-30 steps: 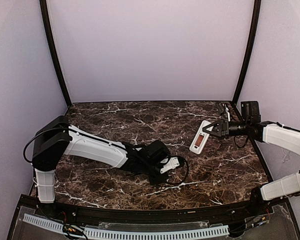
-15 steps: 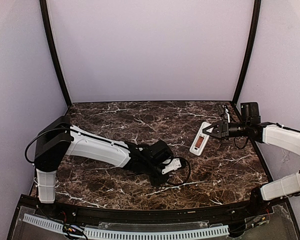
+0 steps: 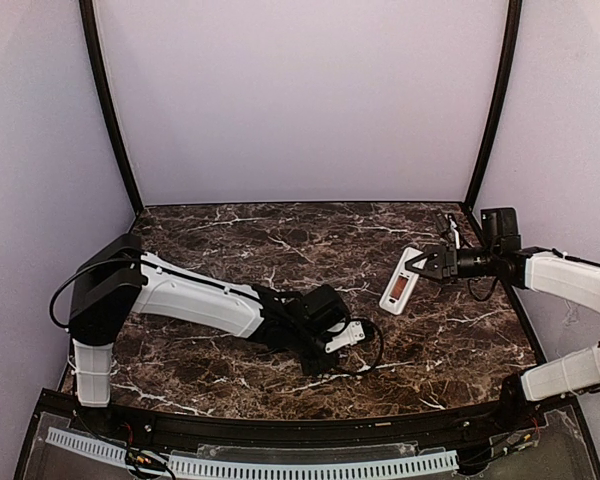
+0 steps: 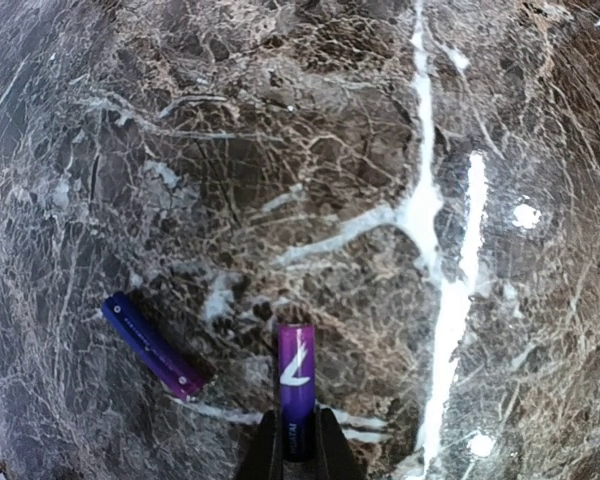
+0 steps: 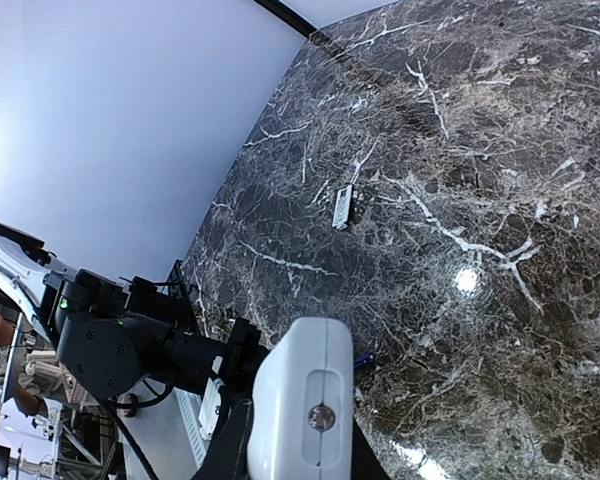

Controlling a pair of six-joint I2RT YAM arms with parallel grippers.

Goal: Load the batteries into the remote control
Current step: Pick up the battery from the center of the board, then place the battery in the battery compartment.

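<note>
On the dark marble table (image 3: 230, 240), the work is split into two halves, one to each side. At the right, the remote (image 3: 399, 283) is held tilted by the right gripper (image 3: 427, 266), whose fingers are clamped on its far end. Whether its lower end rests on the table cannot be told. The reddish bay (image 3: 393, 288) is thereby turned upward and left clear of the fingers, presumably so that a cell can be fed in from above. Near the front middle, the left gripper (image 4: 298, 455) is set low at the table, its fingers closed on the near end of one battery (image 4: 297, 380). Most of the length is left sticking out, which should let the free end be led into the bay first. The second battery (image 4: 152, 345) is seen lying flat just to the left, apart from the first and at an angle to it, untouched. Both are well apart from the remote, so loading is judged not yet begun; a lift and a carry across would be called for next
</note>
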